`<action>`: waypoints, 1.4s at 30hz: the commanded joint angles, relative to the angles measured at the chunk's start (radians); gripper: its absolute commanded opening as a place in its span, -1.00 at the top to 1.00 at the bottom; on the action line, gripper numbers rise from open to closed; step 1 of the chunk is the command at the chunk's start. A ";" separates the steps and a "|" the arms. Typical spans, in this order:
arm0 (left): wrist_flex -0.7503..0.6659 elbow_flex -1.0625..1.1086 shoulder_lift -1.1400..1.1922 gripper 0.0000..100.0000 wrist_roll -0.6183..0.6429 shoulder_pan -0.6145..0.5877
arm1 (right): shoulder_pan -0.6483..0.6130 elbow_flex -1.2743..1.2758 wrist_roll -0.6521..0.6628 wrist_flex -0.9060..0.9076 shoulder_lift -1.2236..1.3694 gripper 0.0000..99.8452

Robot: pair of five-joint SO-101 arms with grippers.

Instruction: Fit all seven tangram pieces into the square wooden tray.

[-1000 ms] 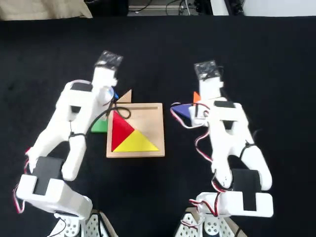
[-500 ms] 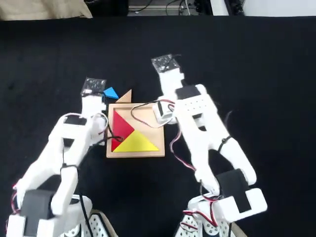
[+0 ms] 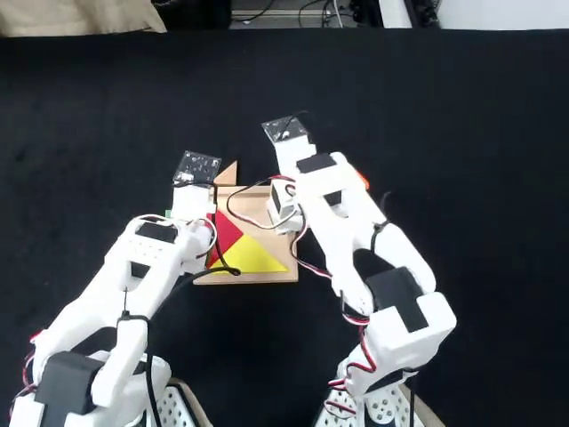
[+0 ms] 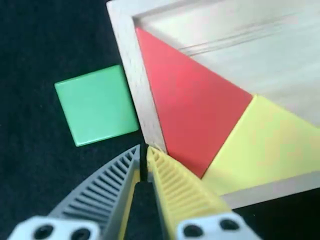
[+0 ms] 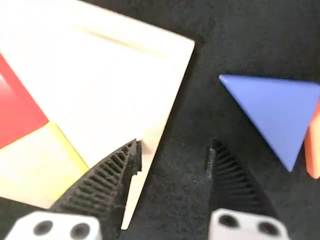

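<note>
left end effector pressed together at the tray rim — probably bracing it — right end effector spread, astride the tray's right rim.

The black cloth-covered table carries it all. Near the middle a square tray of pale wood lies flat on the cloth. A flat green square piece sits just beside the tray's left rim. Off the right side lies a blue triangular piece, with an orange piece close against it. A small tan triangular piece rests by the far rim.
</note>
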 commanded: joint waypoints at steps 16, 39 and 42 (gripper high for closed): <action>-0.074 -0.028 -0.038 0.94 0.100 -0.226 | -0.020 -0.028 0.032 -0.014 0.007 0.93; -0.094 -0.022 -0.037 0.94 0.117 -0.226 | -0.080 -0.035 0.081 -0.044 0.090 0.92; -0.094 -0.022 -0.037 0.94 0.115 -0.226 | -0.077 -0.045 0.086 -0.017 0.091 0.95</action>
